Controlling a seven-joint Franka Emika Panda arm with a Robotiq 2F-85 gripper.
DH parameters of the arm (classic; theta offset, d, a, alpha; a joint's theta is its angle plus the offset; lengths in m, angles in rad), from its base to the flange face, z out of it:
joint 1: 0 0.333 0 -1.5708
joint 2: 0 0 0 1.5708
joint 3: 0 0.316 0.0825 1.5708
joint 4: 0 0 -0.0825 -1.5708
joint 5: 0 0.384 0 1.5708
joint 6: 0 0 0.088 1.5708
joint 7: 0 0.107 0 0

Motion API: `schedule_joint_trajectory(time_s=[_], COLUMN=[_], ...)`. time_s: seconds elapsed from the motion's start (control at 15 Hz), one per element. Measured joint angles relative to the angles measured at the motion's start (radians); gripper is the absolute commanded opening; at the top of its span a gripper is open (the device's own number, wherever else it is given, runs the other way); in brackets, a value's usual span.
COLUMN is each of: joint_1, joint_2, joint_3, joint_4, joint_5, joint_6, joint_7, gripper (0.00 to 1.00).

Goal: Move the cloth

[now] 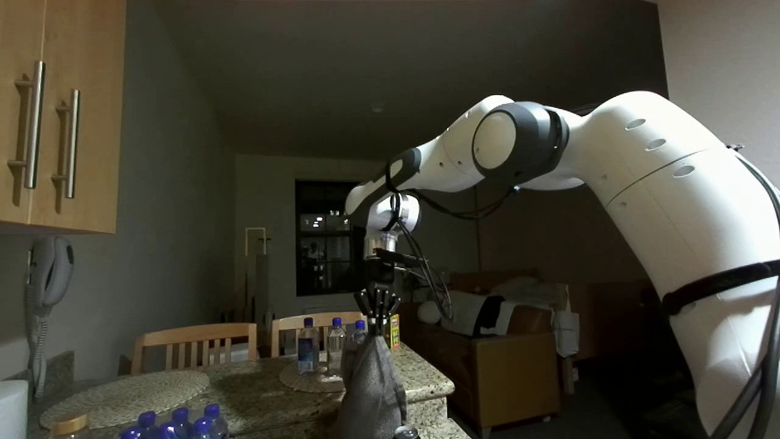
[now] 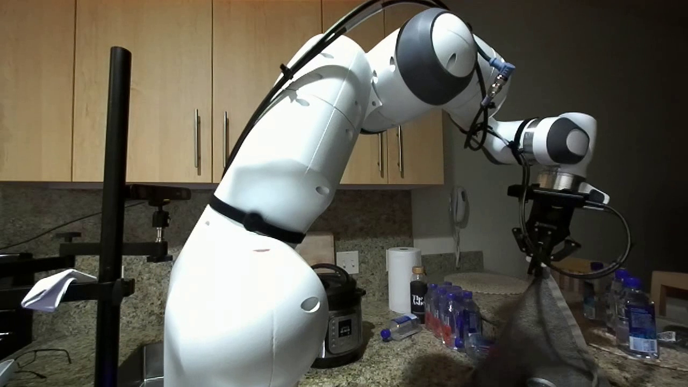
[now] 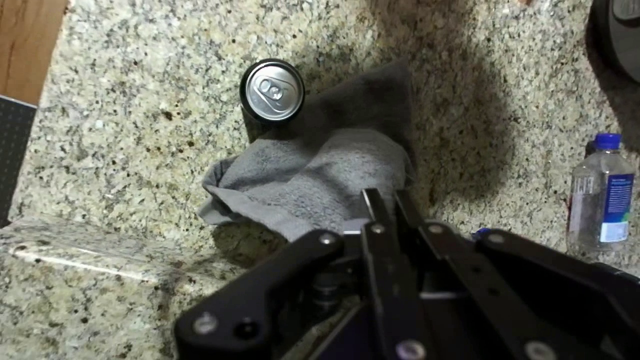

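Note:
A grey cloth [image 1: 372, 390] hangs from my gripper [image 1: 378, 326] in both exterior views. It spreads out downward like a tent from the pinched top, and it shows again in an exterior view [image 2: 545, 333]. The gripper [image 2: 537, 269] points down, with its fingers closed on the cloth's top end. In the wrist view the fingertips of the gripper [image 3: 384, 194] are close together over the cloth [image 3: 320, 175]. The cloth's lower part seems to lie on or just above the granite counter [image 3: 150, 100]; I cannot tell which.
A can [image 3: 272, 91] stands right beside the cloth's lower edge. A bottle [image 3: 601, 200] lies on the counter to the right in the wrist view. Several bottles [image 2: 451, 314] stand near a paper towel roll [image 2: 404, 279]. More bottles [image 1: 308, 347] stand on a woven mat behind the cloth.

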Motion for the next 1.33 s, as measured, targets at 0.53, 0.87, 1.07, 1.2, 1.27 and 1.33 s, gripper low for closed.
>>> schedule_joint_trajectory(time_s=[0.53, 0.87, 1.07, 1.2, 1.27, 1.33], joint_1=[0.003, 0.017, 0.035, 0.041, 0.041, 0.039], joint_2=[0.003, -0.007, -0.054, -0.114, -0.146, -0.179], joint_3=[-0.011, -0.013, -0.013, -0.019, -0.025, -0.034], joint_4=[0.147, 0.205, 0.138, 0.041, -0.008, -0.059], joint_5=[-0.046, -0.046, -0.059, -0.088, -0.103, -0.113], joint_6=[-0.027, -0.040, -0.040, -0.040, -0.040, -0.040], joint_7=[-0.002, 0.028, 0.028, 0.031, 0.034, 0.037], gripper=[0.08, 0.08, 0.07, 0.07, 0.07, 0.07])
